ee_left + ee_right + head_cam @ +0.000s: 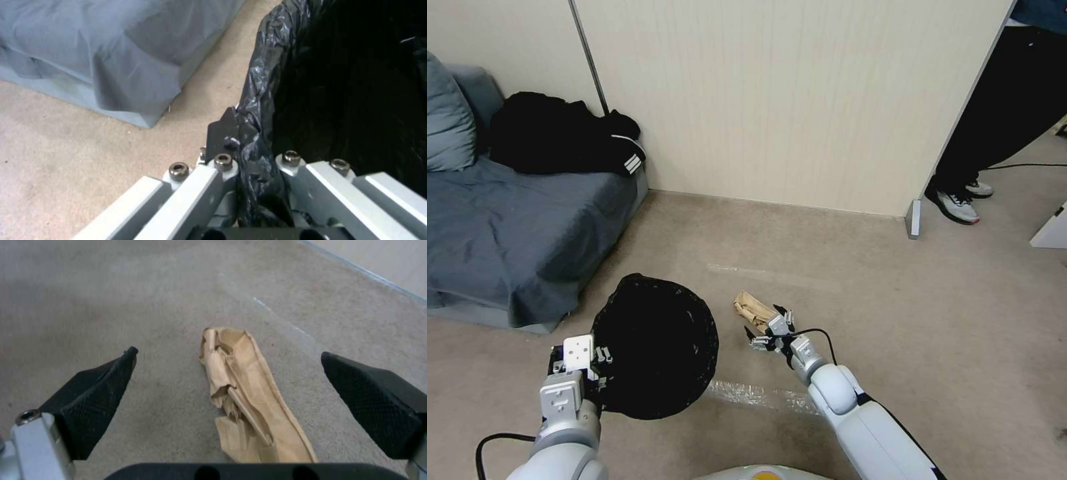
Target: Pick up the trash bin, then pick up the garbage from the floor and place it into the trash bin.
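The trash bin (657,347), its black bag folded over the rim, hangs low on the left in the head view. My left gripper (602,363) is shut on the bin's rim (253,133), one black finger (221,131) outside the bag. The garbage here is a crumpled tan paper (752,308) on the carpet just right of the bin. My right gripper (768,328) is open right over the near end of that paper (242,393), a black fingertip (95,396) on either side of it, not touching it.
A grey sofa (514,233) with a black garment (564,137) stands at the left, close to the bin. A beige partition wall (787,100) closes the back. A person's legs and shoes (960,200) stand at the far right beside a cable.
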